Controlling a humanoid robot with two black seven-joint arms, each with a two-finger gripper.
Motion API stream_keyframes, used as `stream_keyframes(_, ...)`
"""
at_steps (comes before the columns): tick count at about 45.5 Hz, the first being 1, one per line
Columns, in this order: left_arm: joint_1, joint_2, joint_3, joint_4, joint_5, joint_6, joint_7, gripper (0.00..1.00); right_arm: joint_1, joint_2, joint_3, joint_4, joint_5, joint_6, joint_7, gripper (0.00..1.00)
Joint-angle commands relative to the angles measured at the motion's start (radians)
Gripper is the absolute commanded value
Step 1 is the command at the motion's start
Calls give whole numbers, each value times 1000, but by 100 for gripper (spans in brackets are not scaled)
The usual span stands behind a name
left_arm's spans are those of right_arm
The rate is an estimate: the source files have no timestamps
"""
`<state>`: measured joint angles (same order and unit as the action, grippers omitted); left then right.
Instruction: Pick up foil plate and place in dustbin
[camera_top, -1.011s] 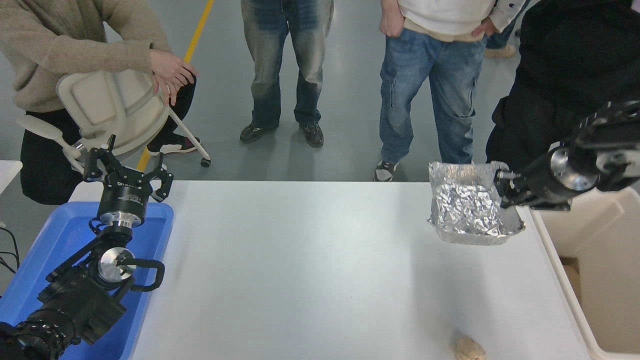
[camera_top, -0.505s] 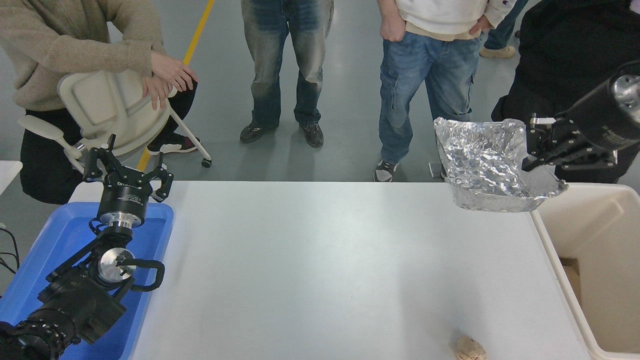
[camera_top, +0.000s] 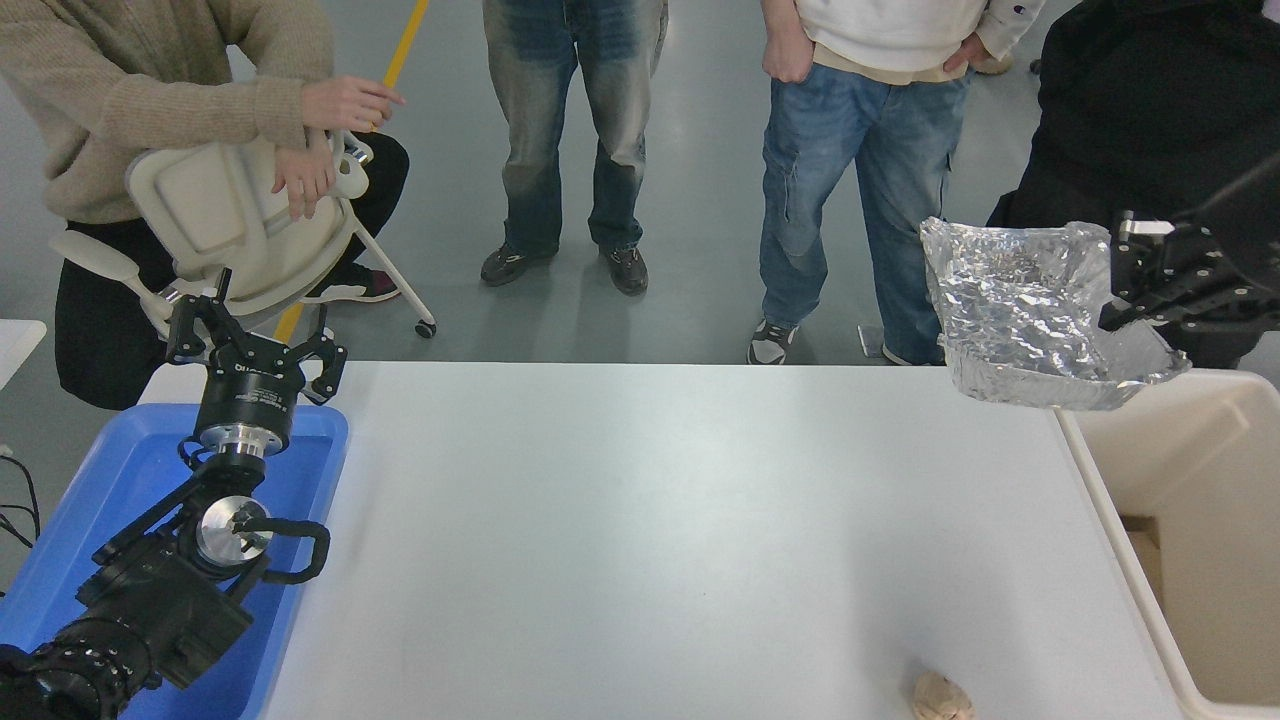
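Now the right hand (camera_top: 1125, 285) grips the foil plate (camera_top: 1040, 315) aloft beside the dustbin (camera_top: 1215, 450).

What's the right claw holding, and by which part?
The right claw holds the foil plate by its right-hand rim, lifted off the table near the dustbin. The left claw holds nothing.
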<state>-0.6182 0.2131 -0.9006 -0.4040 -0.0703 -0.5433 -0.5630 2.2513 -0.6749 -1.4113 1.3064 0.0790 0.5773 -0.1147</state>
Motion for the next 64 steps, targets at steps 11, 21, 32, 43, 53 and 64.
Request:
stream_keyframes(11, 0, 0, 0, -1, 0, 0, 0, 99, -485, -199, 93, -320, -11, -257, 9, 0)
stream_keyframes(21, 0, -1, 0, -1, 0, 0, 0, 99, -883, -199, 383, -559, -13, -293, 9, 0)
stream_keyframes(32, 0, 0, 0, -1, 0, 0, 0, 99, -1196, -103, 551, -797, -1, -384, 9, 0)
stream_keyframes(43, 0, -1, 0, 1, 0, 0, 0, 99, -1470, 52, 728, -1076, 1, -458, 6, 0)
stream_keyframes(53, 0, -1, -1, 1, 0, 0, 0, 99, -1613, 184, 801, -1303, -1, -476, -2, 0)
stream_keyframes(64, 0, -1, 0, -1, 0, 0, 0, 99, -1629, 189, 812, -1308, -1, -524, -5, 0)
